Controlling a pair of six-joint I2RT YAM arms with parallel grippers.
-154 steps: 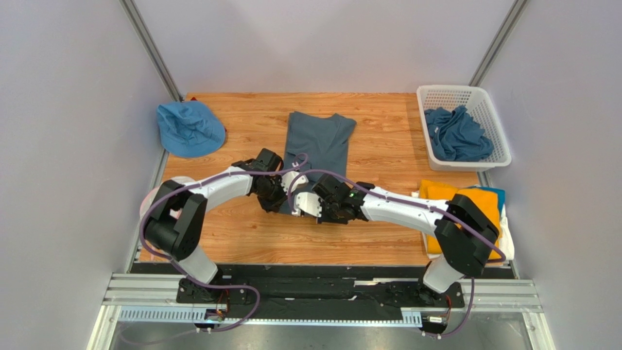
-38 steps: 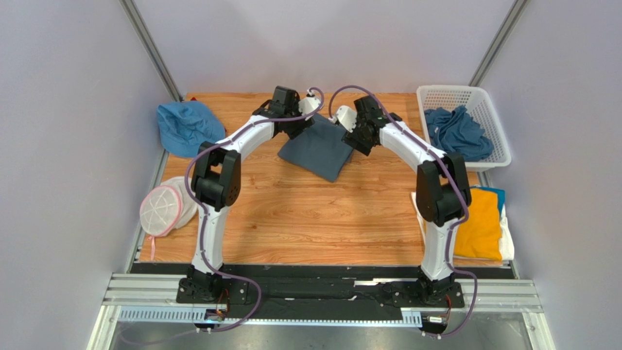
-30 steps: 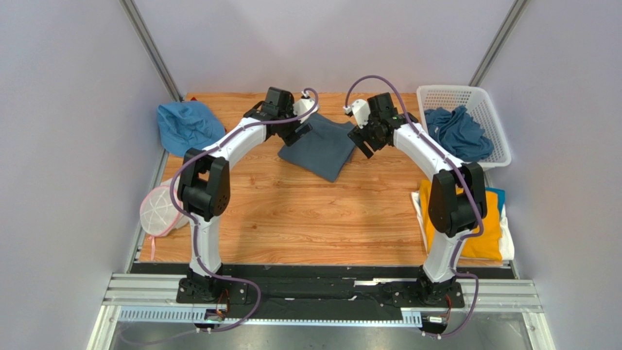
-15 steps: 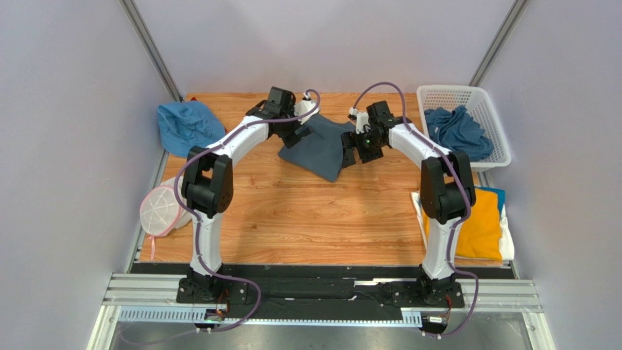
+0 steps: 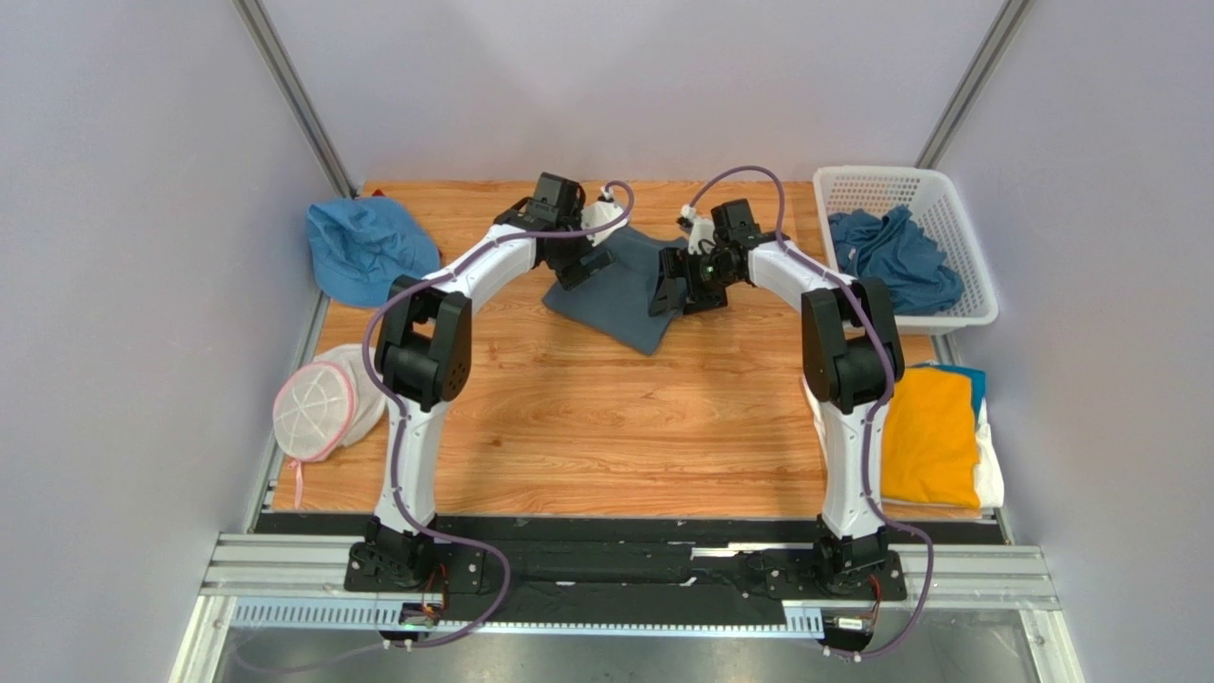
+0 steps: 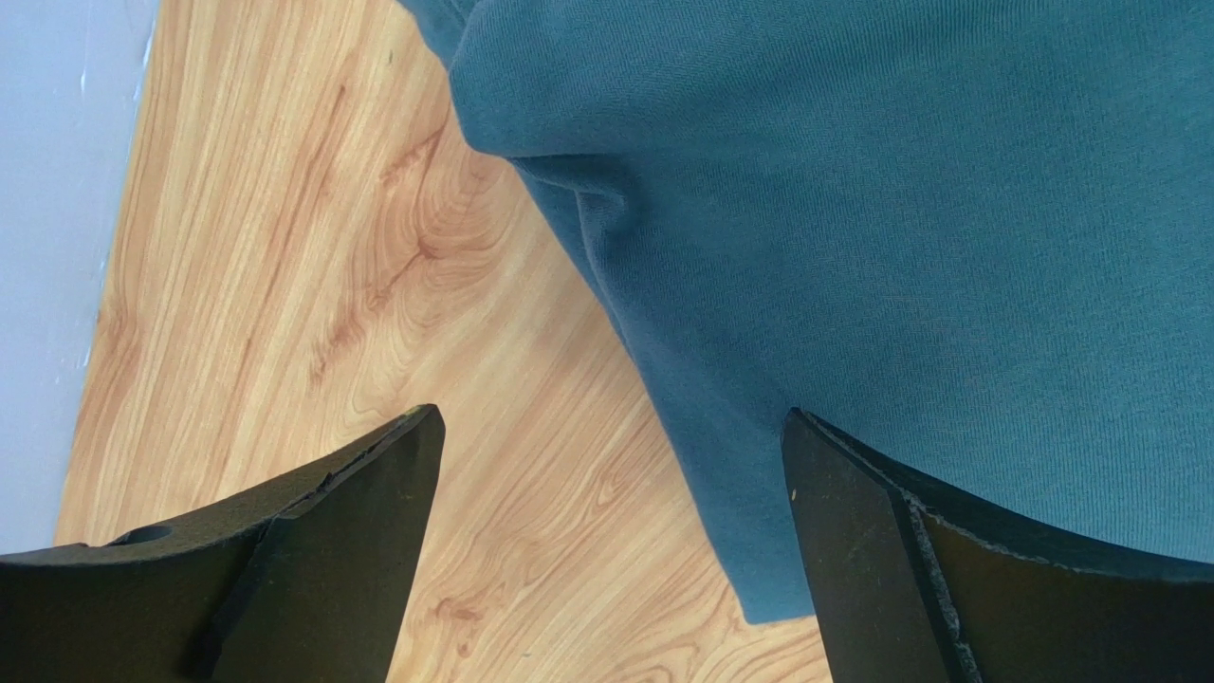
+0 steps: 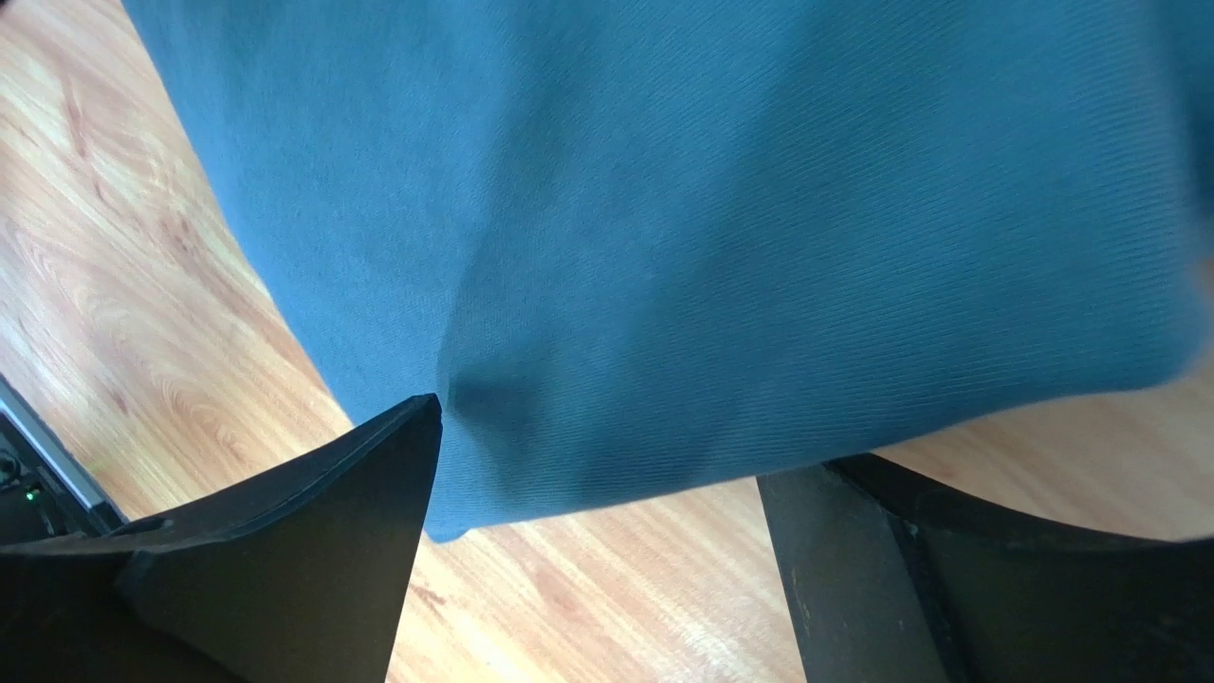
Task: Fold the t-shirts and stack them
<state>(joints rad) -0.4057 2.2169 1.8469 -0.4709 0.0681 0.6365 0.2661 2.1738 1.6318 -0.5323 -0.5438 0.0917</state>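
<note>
slate-blue t-shirt [image 5: 621,293] on table [image 5: 570,413]; left gripper [image 6: 610,416], right gripper [image 7: 599,441] spread wide above.

Matt knit t-shirt [image 6: 884,214], smooth wood table [image 6: 285,285]

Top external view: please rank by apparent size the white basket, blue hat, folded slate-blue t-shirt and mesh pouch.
1. white basket
2. blue hat and folded slate-blue t-shirt: look alike; shirt partly hidden
3. mesh pouch
</note>
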